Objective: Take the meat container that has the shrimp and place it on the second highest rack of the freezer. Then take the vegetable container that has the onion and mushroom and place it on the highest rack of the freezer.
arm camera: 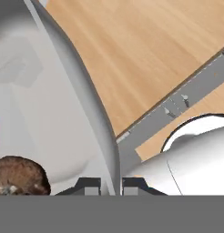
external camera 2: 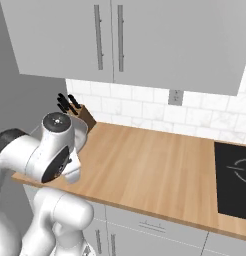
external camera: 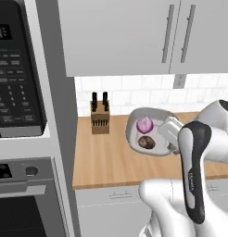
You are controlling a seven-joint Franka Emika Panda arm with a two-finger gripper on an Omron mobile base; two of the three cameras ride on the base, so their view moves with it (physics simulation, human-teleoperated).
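1. Left base view: the vegetable container hung tilted above the wooden counter, right of the knife block, with the onion above the mushroom inside it.
2. Right base view: the arm hid most of the tub beside the knife block.
3. Hand view: the gripper was clamped on the container's rim, one fingertip inside and the other outside; the mushroom lay close by.

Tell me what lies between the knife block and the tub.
Bare wooden counter only; in the left base view the knife block stands apart from the tub, nothing between them.
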